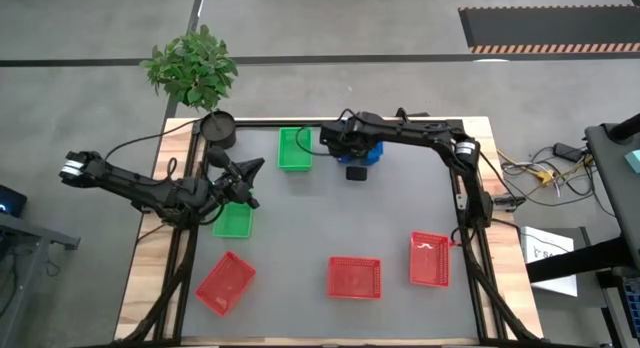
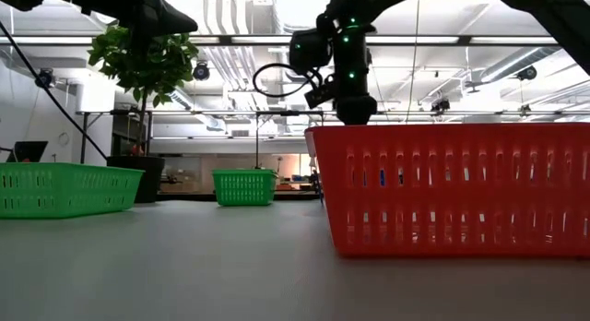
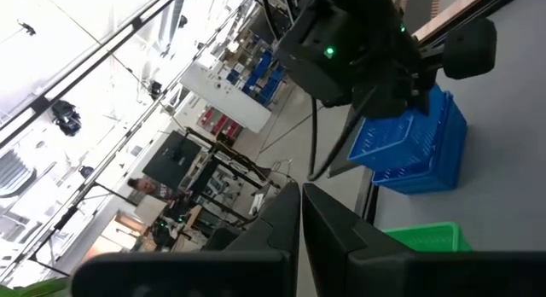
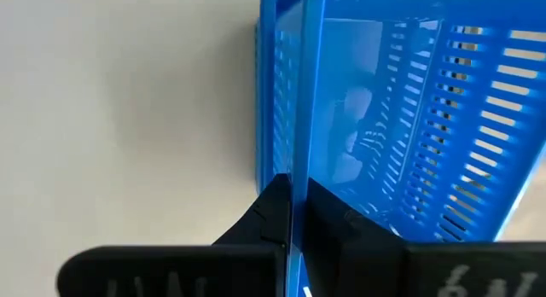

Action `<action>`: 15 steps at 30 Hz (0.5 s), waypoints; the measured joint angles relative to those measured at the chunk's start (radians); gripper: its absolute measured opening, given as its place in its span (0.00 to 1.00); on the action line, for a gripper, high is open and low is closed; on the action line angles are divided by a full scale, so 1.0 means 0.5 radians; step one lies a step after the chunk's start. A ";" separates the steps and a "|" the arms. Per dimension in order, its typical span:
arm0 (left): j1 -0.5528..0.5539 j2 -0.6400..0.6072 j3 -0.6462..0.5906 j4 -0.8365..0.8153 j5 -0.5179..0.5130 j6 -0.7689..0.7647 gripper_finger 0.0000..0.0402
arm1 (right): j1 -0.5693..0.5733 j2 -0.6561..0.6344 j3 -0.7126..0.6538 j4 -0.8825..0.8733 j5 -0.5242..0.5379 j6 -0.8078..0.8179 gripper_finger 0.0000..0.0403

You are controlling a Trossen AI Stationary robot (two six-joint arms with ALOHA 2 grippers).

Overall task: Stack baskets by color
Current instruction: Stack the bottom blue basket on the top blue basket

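Observation:
A stack of blue baskets (image 1: 368, 152) stands at the far middle of the table, with my right gripper (image 4: 294, 195) shut on the top one (image 3: 401, 131) from above. My left gripper (image 1: 258, 168) hovers shut and empty, pointing level toward the blue stack (image 3: 422, 165), above one green basket (image 1: 233, 221) that rests on its base. A second green basket (image 1: 294, 148) stands left of the blue stack. Three red baskets (image 1: 225, 283) (image 1: 354, 277) (image 1: 429, 259) lie apart along the near side, each on its base. My right gripper pinches the top blue basket's side wall at its rim (image 4: 296, 143), one finger inside the basket and one outside. The fingers come steeply from above. The basket sits tilted in the blue baskets below it (image 3: 431, 173).
A round black pot (image 1: 218, 129) with a leafy plant (image 1: 190, 66) stands at the far left corner, close behind my left arm. The grey mat (image 1: 330, 213) lies bare in the middle. In the low view a red basket (image 2: 452, 187) fills the near right.

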 joint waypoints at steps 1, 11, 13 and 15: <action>0.000 0.000 0.000 0.000 0.000 -0.001 0.00 | 0.000 0.000 0.000 0.025 0.000 0.001 0.02; 0.000 0.000 -0.005 0.001 -0.001 -0.009 0.00 | -0.032 0.007 0.000 0.060 0.002 0.001 0.02; 0.000 0.000 -0.005 0.000 -0.001 -0.009 0.00 | -0.031 0.007 0.000 0.061 0.002 -0.002 0.02; 0.000 0.000 -0.006 0.000 -0.001 -0.009 0.00 | -0.031 0.007 0.000 0.061 0.002 0.000 0.02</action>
